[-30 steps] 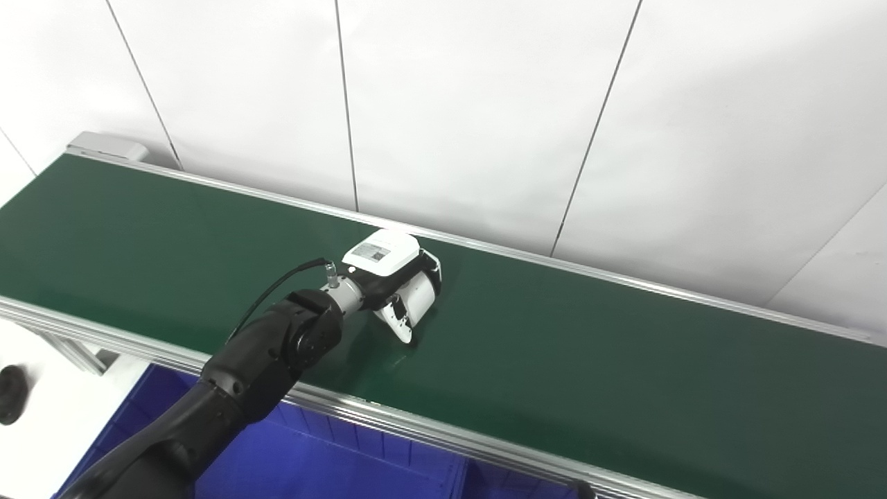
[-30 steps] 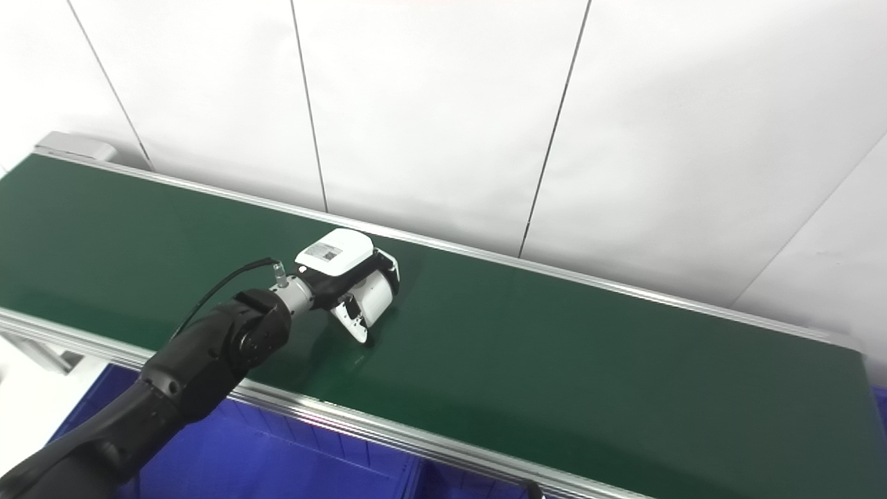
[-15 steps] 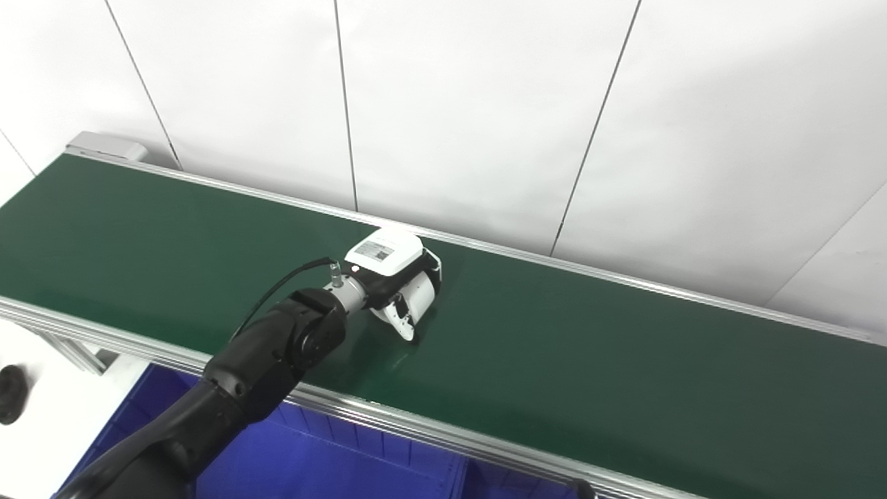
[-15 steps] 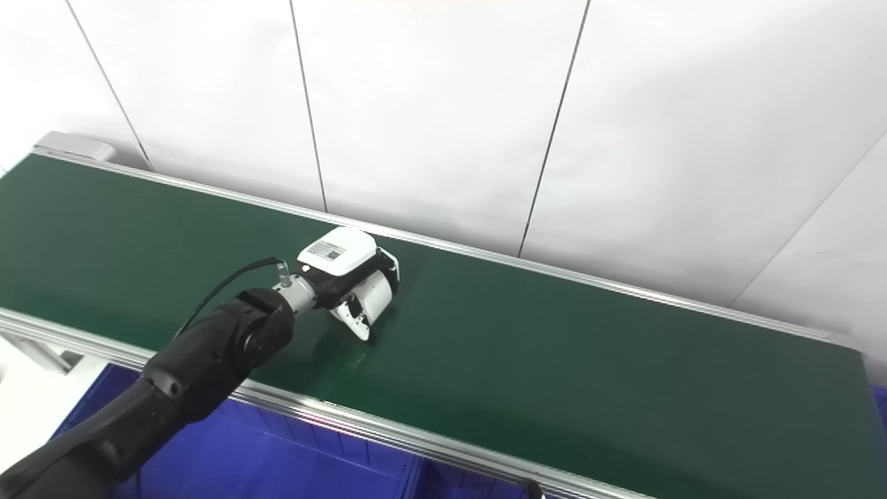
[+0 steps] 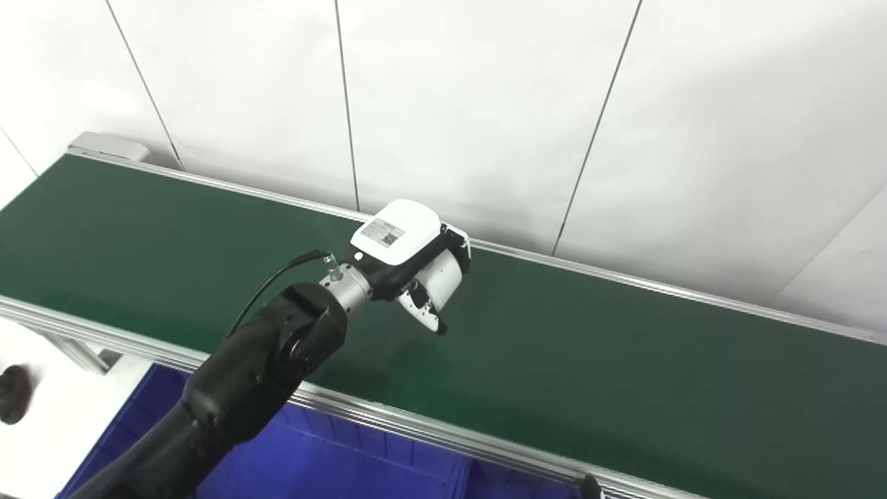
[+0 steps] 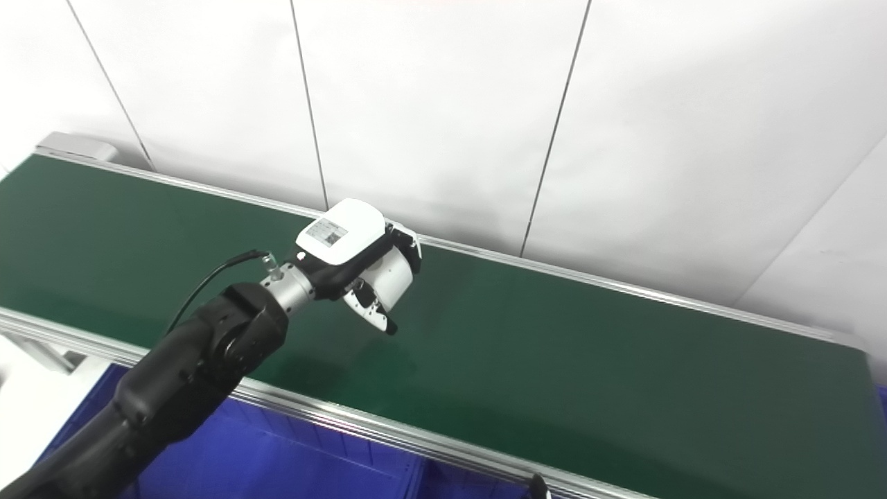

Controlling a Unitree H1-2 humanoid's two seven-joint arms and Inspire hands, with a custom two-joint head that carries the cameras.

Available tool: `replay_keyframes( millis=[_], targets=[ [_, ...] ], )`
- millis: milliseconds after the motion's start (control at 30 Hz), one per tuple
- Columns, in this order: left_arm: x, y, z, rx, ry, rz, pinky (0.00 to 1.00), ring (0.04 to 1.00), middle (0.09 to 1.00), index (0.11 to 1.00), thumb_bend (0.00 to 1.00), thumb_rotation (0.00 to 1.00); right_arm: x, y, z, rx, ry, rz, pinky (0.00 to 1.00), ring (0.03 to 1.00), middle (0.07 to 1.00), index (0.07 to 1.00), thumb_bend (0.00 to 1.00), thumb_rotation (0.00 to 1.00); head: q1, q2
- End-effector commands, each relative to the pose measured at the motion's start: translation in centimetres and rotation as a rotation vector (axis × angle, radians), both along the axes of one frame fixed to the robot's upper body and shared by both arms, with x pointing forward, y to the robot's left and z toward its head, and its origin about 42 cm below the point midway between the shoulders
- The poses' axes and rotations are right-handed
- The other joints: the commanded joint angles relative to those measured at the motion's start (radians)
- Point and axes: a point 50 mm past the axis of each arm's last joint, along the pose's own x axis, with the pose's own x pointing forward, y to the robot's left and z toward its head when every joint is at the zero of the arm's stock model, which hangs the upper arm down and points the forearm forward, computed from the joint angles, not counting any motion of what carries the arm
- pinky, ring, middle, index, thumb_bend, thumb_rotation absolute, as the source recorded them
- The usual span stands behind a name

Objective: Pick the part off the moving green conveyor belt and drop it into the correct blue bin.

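**White part in the left hand's grip, over the belt**

Nearest the camera, below the belt's near rail (image 5: 429, 431), lies a blue bin (image 5: 332, 464) with a divider showing. Which compartment is the correct one cannot be told from here.

The left hand (image 5: 409, 267) hangs above the green conveyor belt (image 5: 624, 360), its fingers curled round a white, drum-shaped part (image 5: 443, 278) with the thumb tucked under it. The part looks clear of the belt, with a faint shadow below it. The right hand is out of view but for a fingertip by the near rail.

The part reads as smooth, rigid plastic — probably light, likely slippery and apt to roll. A wrap round the curved barrel, fingers opposite thumb, seems the safest hold; a fingertip pinch risks it squirting out.

Beyond stand the far rail and a white panelled wall (image 5: 485, 104).
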Motion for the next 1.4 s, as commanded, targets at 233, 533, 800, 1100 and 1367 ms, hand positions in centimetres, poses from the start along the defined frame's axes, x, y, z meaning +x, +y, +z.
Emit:
replay_keyframes(
  millis=[233,533,800,1100,1367],
  targets=[
    [-5.7,2.5,1.9,0.003,0.023,0.096,0.33,0.377,0.444,0.504,0.52,0.00,0.5,-0.9,2.9,0.041,-0.054,-0.003,1.00,0.995,1.000,1.000,0.69,1.00,0.124,0.084],
    [-11.5,1.2,-0.4,-0.006,0.148,0.171,0.35,0.395,0.462,0.488,0.52,0.00,1.0,-2.9,4.6,0.104,-0.032,0.051,1.00,1.000,1.000,1.000,0.67,1.00,0.296,0.144],
    [-14.9,0.8,-1.9,0.031,0.219,0.216,0.42,0.447,0.464,0.500,0.52,0.00,1.2,-3.1,5.2,0.109,-0.033,0.061,1.00,1.000,1.000,1.000,0.61,1.00,0.320,0.168],
    [-17.8,1.1,-3.8,0.110,0.348,0.244,0.51,0.486,0.512,0.472,0.52,0.00,1.2,-2.0,5.4,0.133,-0.021,0.061,1.00,1.000,1.000,1.000,0.65,1.00,0.277,0.169],
    [-17.3,1.2,-6.7,0.297,0.527,0.220,0.54,0.512,0.495,0.486,0.52,0.00,1.2,-1.7,5.5,0.120,-0.015,0.072,1.00,1.000,1.000,1.000,0.67,1.00,0.249,0.159]
  ],
)
